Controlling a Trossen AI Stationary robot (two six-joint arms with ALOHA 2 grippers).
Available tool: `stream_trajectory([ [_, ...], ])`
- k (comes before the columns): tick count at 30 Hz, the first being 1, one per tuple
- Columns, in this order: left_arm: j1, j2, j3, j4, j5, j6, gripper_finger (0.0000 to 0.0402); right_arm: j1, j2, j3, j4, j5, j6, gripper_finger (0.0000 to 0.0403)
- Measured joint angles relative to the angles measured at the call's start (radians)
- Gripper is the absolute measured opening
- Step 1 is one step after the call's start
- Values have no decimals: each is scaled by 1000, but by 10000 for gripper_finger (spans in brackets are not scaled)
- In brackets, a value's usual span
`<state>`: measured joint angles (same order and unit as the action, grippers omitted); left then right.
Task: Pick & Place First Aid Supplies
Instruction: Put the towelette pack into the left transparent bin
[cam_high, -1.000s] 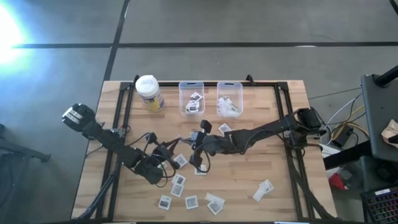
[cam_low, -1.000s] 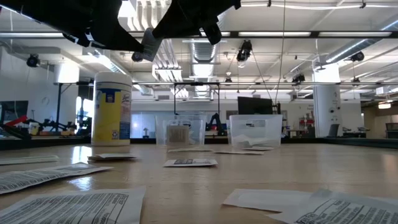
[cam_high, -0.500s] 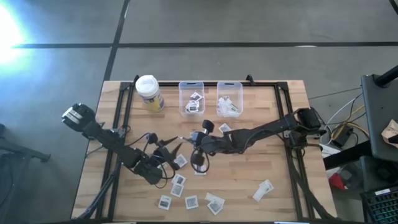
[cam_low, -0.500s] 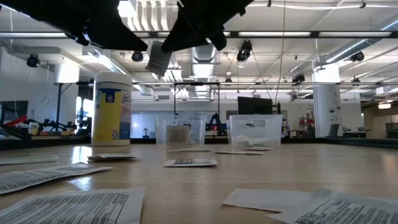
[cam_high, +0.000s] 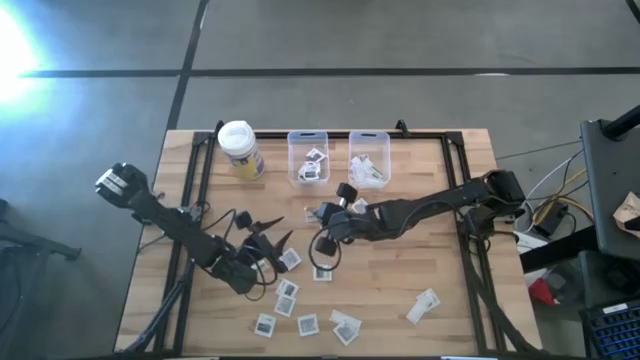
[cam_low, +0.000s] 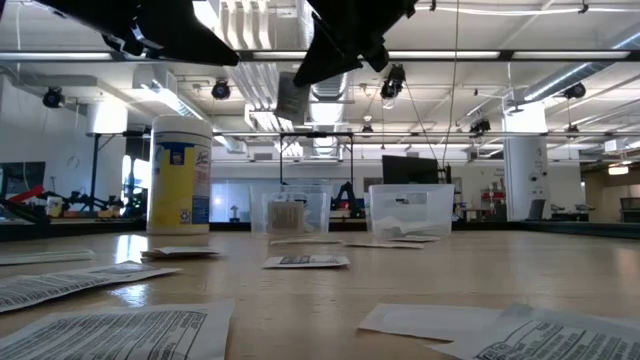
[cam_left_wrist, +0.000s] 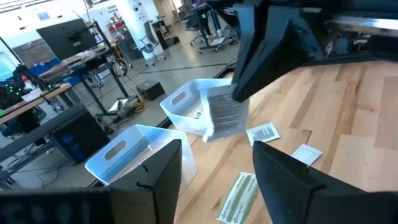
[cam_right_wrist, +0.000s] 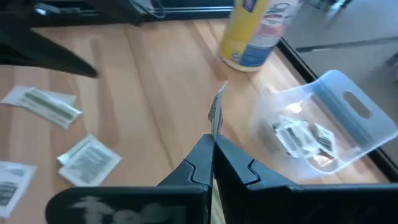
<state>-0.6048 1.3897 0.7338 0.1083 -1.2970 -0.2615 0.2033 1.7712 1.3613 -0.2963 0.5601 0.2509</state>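
Note:
My right gripper (cam_high: 318, 214) hangs over the middle of the table, shut on one small white printed packet (cam_left_wrist: 224, 115), which shows edge-on in the right wrist view (cam_right_wrist: 217, 109). My left gripper (cam_high: 273, 232) is just left of it, open, with nothing between its fingers (cam_left_wrist: 160, 177). More first aid supplies lie flat on the wood near the front edge (cam_high: 287, 297) and below the grippers (cam_high: 289, 258). The two clear bins (cam_high: 308, 158) (cam_high: 368, 160) at the far edge hold some packets. My right gripper pinches the packet between its two fingers at the packet's upper edge (cam_right_wrist: 216, 127). The fingers come from the table's right, slanting down. The packet hangs below the fingertips (cam_low: 292, 98), lifted well clear of the table, tilted a little.
A yellow container with a white lid (cam_high: 240, 150) stands at the far left beside the bins. Loose packets lie at the near right (cam_high: 423, 305) and next to the right bin (cam_high: 361, 207). Bare wood stretches between the right arm and the near right corner.
My left gripper has opened and let go of the packet. My right gripper, still shut on the packet, has carried it toward the right and the far bins; the packet stays hanging clear of the table.

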Motion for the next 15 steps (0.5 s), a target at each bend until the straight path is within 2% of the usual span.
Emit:
stream_trajectory([
  [7, 0, -58, 0, -63, 37, -3, 193, -8, -32, 0, -28, 21, -8, 8],
  [15, 31, -170, -1, -241, 207, -166, 193, -55, -53, 0, -38, 53, -60, 8],
])
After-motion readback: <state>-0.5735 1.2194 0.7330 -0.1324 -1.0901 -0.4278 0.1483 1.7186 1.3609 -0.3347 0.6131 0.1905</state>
